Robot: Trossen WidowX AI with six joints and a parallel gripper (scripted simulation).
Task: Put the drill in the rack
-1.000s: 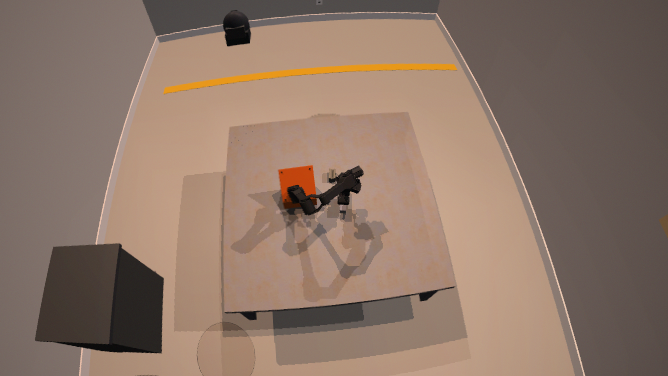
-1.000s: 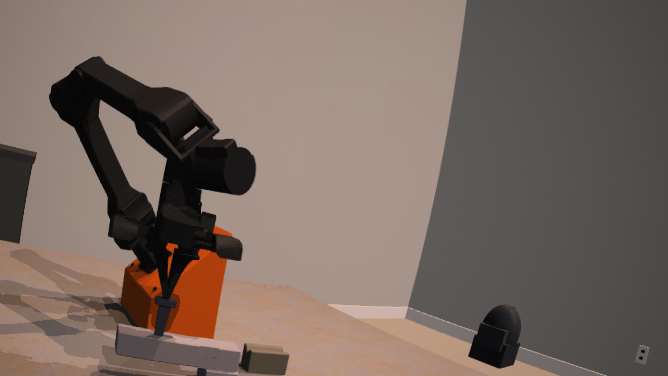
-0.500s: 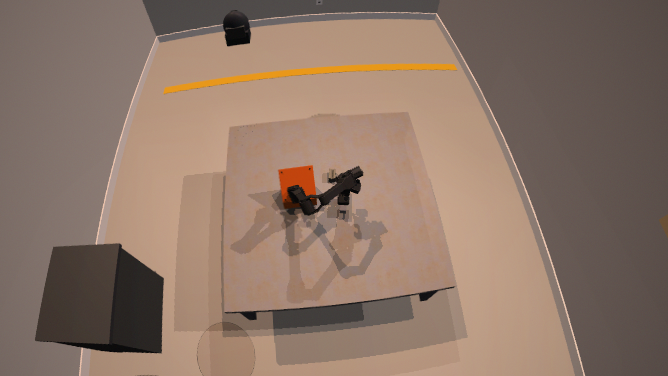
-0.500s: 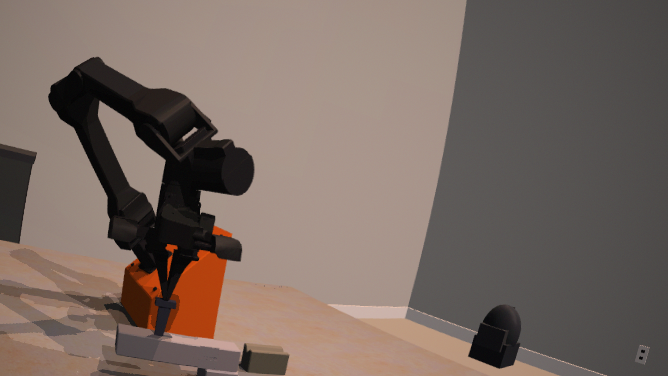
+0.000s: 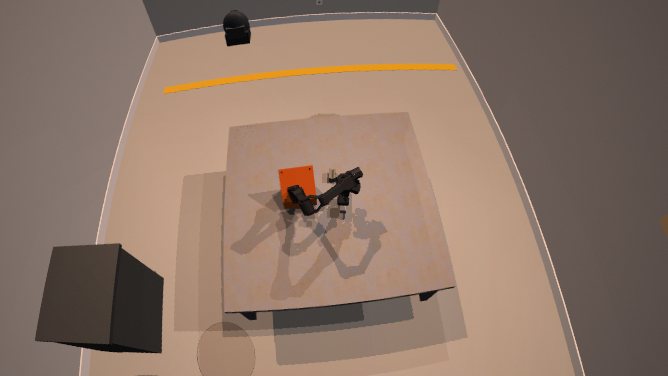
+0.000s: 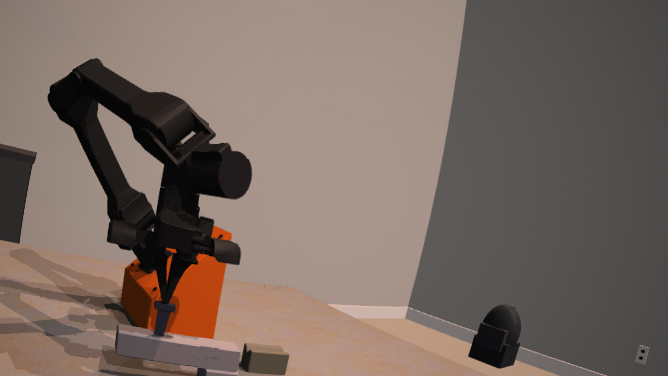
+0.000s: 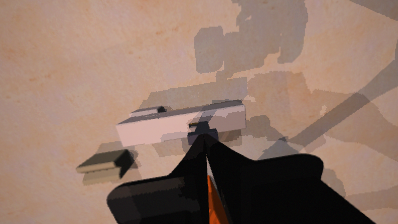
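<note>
The pale bar (image 6: 180, 347) (image 7: 165, 129) holds the dark key (image 6: 163, 319) (image 7: 202, 132), probably, its flat head above the bar. The gripper's (image 5: 343, 199) (image 6: 165, 302) (image 7: 205, 136) fingers are together, tips at that head. In the wrist view, an olive block (image 6: 265, 359) (image 7: 104, 165) lies at eight o'clock from the bar; a small dark piece (image 7: 146, 112) shows at eleven o'clock, partly hidden. I cannot tell which part is the drill. The exterior view cuts off the bar's underside.
</note>
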